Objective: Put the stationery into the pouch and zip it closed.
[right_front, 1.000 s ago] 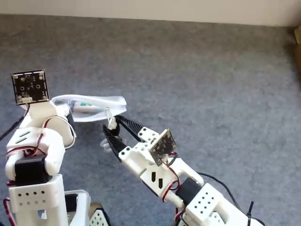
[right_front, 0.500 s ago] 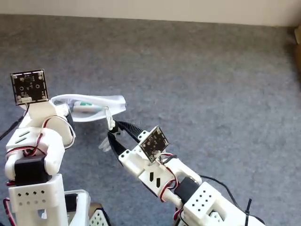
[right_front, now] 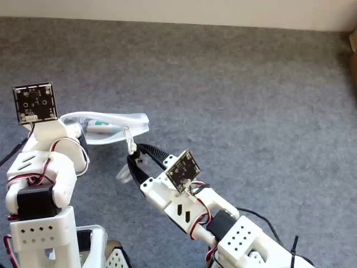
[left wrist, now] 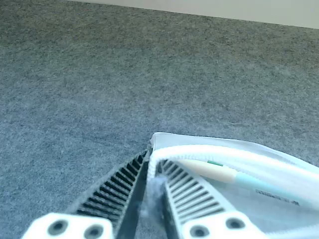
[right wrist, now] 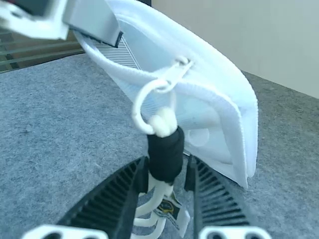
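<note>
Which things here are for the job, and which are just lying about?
For the job:
pouch
pen inside it
zip pull
left gripper, clamped on the pouch edge
right gripper, closed on the zip pull

Just there:
grey mat
wall

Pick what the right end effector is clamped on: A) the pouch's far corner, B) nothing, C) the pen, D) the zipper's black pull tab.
D: in the right wrist view the right end effector is shut on the black pull tab hanging off the pouch.
</note>
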Action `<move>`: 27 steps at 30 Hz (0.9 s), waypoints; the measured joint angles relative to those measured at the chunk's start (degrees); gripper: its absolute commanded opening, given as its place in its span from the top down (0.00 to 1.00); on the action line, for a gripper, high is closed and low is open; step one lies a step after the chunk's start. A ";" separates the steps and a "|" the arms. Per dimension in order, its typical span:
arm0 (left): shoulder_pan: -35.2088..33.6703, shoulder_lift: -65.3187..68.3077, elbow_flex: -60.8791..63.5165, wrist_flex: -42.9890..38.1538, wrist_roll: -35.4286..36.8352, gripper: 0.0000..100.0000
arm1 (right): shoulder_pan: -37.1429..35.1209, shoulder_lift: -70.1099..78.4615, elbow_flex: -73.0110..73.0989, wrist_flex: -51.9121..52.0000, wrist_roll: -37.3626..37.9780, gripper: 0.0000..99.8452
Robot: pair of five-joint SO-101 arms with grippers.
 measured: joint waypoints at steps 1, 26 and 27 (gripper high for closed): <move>0.00 0.00 0.00 0.00 0.00 0.99 | 0.00 0.00 0.00 0.00 0.00 0.88; -0.09 0.00 0.00 0.00 0.00 0.99 | 0.00 0.00 -2.46 -5.80 0.00 0.88; -0.09 0.00 0.00 0.00 0.00 0.99 | 0.00 0.00 -2.46 -5.89 0.00 0.88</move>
